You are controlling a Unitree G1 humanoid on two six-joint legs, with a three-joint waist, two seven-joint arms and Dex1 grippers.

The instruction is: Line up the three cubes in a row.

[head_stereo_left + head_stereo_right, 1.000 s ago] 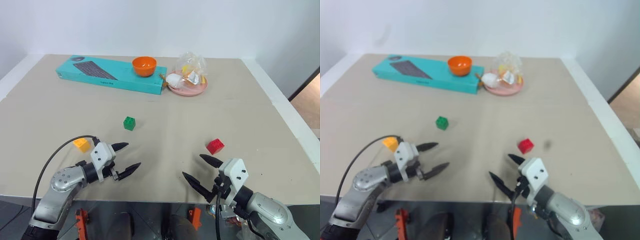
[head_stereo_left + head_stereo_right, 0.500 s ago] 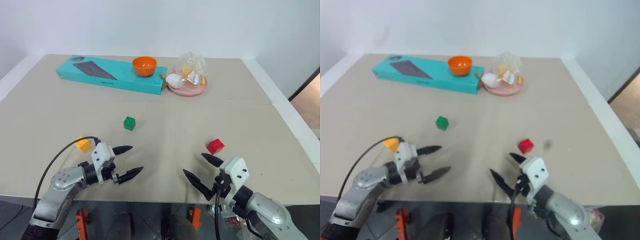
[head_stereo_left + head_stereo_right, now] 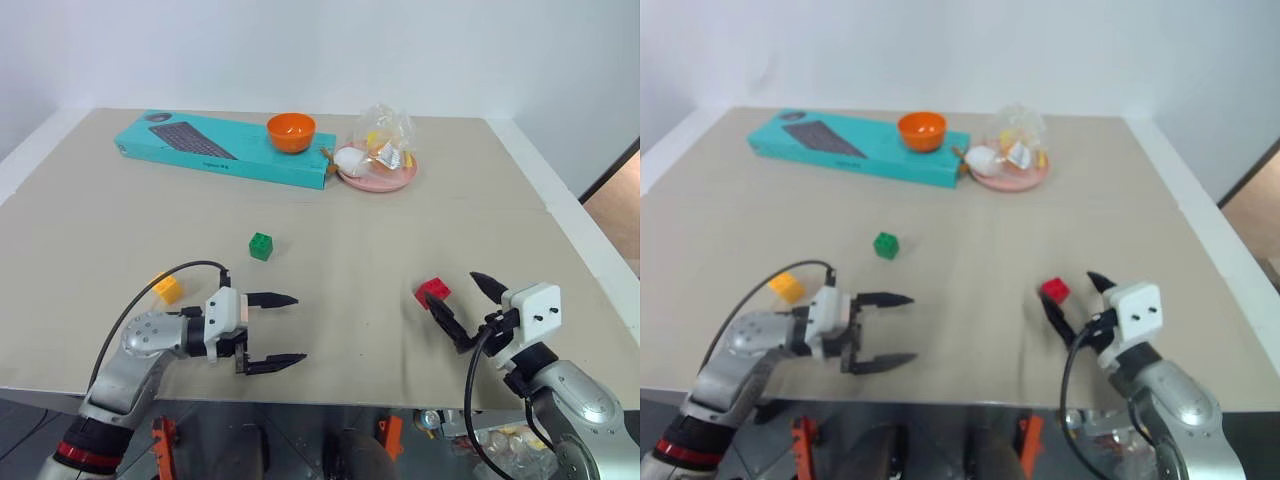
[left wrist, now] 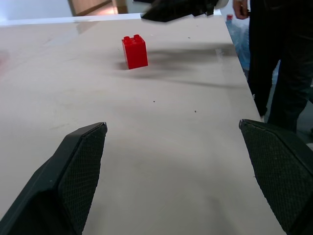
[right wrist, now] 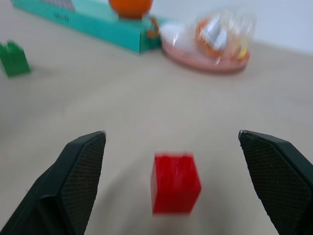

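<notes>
1. The desk (image 3: 330,215) carries all three cubes, scattered and well apart, so no row exists yet. The step in hand looks like the approach to a first pick.
2. The right end effector (image 3: 462,312) hovers with its fingers spread wide and nothing between them. It sits just beside the red cube (image 3: 432,292), which stands on the desk near the right front. In the right wrist view that cube lies ahead, between the two fingers.
3. The left end effector (image 3: 283,329) is likewise spread and empty, pointing across the desk toward the robot's right. It is not near any cube.
4. The green cube (image 3: 260,245) sits further back, around the middle. The yellow-orange cube (image 3: 167,288) lies at the left front, beside the left arm.
5. Next move, as I judge it: ease the right end effector forward until the red cube sits squarely between the fingers, close, then carry it toward the green cube.
6. Hard to make out: the red cube is blurred in the right wrist view, so its exact turn is unclear. A person at the desk's edge in the left wrist view is cut off.
</notes>
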